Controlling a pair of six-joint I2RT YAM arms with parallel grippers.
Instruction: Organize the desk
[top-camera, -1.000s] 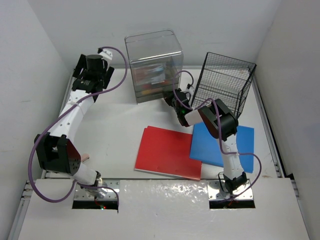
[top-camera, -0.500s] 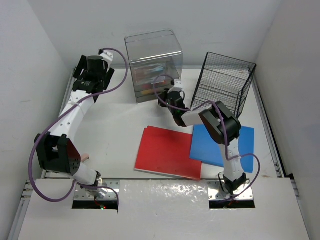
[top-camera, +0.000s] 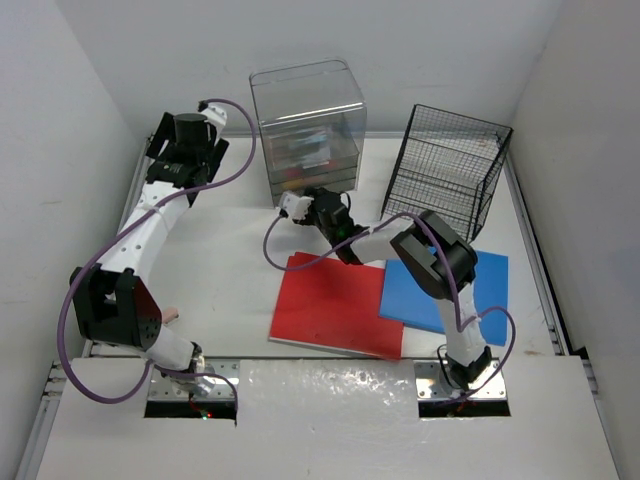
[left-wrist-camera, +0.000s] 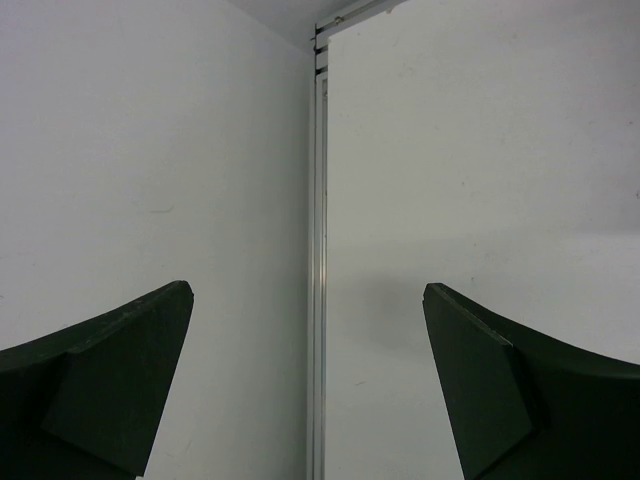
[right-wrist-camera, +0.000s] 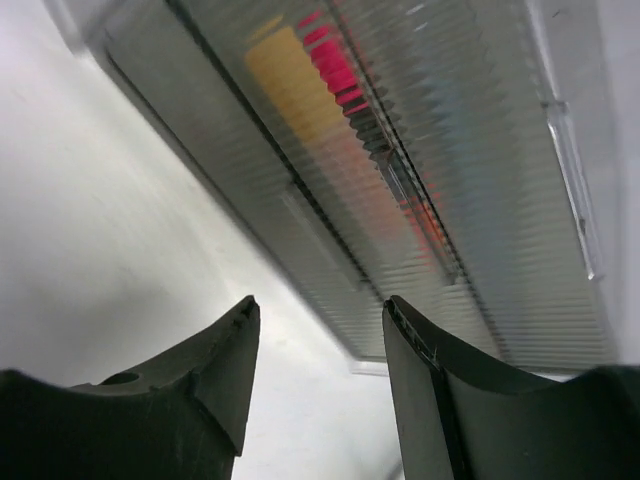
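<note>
Your right gripper (right-wrist-camera: 320, 305) has swung round to the clear drawer box (top-camera: 305, 130) front, jaws now parted and empty; left gripper (left-wrist-camera: 305, 295) gapes wide. Likely a drawer pull next.

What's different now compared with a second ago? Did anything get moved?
The right hand swung leftward from the right side of the clear drawer box to its front, and its fingers parted with nothing between them. The left hand stayed open near the far left corner; the box, wire basket, red folder and blue folder did not move.
</note>
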